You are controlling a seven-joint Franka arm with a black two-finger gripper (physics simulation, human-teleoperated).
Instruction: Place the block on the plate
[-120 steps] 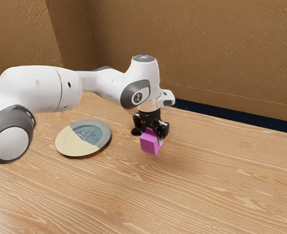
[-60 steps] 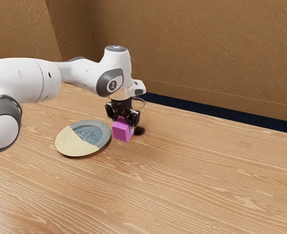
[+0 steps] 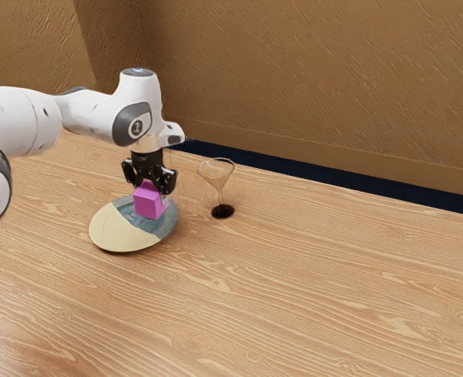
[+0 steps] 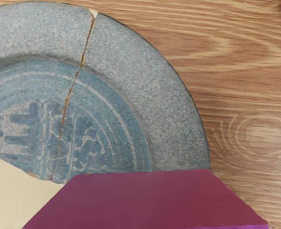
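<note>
My black gripper [image 3: 150, 188] is over the blue part of the plate in the exterior view, shut on the pink block [image 3: 148, 202]. Beneath and around the block shows the round plate [image 3: 118, 230], part cream and part blue-grey. How much height lies between block and plate I cannot tell. Close under my hand, the block [image 4: 145, 200] looks large in the wrist view and hides part of the plate [image 4: 130, 62], whose cracked blue side and rim extend beyond it.
A clear stemmed glass with a dark base [image 3: 222, 211] stands on the wooden table [image 3: 294, 298], toward the exterior view's right from the plate. A brown wall [image 3: 317, 78] rises behind the table.
Carrying the block, my gripper has travelled toward the exterior view's left, from beyond the plate to over it. The glass behind the hand has come into full sight.
</note>
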